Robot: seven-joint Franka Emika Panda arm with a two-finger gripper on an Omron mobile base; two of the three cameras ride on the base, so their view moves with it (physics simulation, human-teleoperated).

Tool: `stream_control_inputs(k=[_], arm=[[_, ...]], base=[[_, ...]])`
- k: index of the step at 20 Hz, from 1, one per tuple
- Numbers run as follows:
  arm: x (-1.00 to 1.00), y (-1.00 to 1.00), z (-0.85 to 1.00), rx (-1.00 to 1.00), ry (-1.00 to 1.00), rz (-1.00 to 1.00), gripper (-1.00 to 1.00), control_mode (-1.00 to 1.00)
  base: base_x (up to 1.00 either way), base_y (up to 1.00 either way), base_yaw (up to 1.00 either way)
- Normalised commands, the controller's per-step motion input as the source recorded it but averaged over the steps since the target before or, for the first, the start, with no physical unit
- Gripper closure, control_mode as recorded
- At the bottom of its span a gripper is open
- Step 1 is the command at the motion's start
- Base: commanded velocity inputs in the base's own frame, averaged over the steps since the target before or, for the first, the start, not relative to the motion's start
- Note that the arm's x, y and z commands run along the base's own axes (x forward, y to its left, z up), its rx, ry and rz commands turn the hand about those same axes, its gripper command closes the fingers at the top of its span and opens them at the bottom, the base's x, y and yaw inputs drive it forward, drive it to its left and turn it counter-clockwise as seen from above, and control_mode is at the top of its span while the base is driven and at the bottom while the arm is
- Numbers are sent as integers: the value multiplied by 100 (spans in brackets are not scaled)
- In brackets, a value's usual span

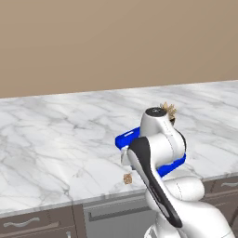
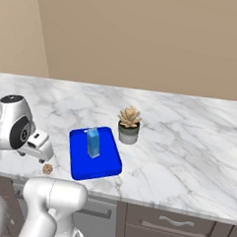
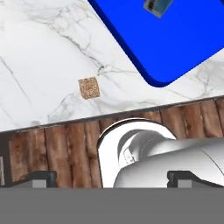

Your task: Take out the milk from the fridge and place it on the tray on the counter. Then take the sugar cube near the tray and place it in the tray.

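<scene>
1. Gripper: I see both dark fingertips at the bottom of the hand view, set far apart at full spread, with nothing between them. It hangs above the counter's front edge, clear of everything.
2. Milk: I read it as upright on the tray, roughly mid-tray, slightly toward the back edge. In the hand view its lower end shows at the upper edge, over the blue surface.
3. Tray: lies flat on the counter close to the front edge, one rounded corner nearly reaching that edge in the hand view. In the left base view I see blue parts of it either side of the arm.
4. Sugar cube: sits on bare marble beside the tray, near the counter's front edge, apart from the tray's side. Also seen at and at, just by the arm.
5. Potted plant: stands on the counter just behind the tray's back corner, not touching it that I can tell; its spiky top peeks past the arm in the left base view.
6. Drawers with metal handles run under the counter front.
</scene>
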Motion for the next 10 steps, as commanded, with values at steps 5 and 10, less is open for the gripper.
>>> stream_control_inputs(k=[5,10], arm=[[26,4,-28,0,0,0,-100,-100],[31,13,-35,0,0,0,-100,-100]], base=[[0,0,0],[0,0,0]])
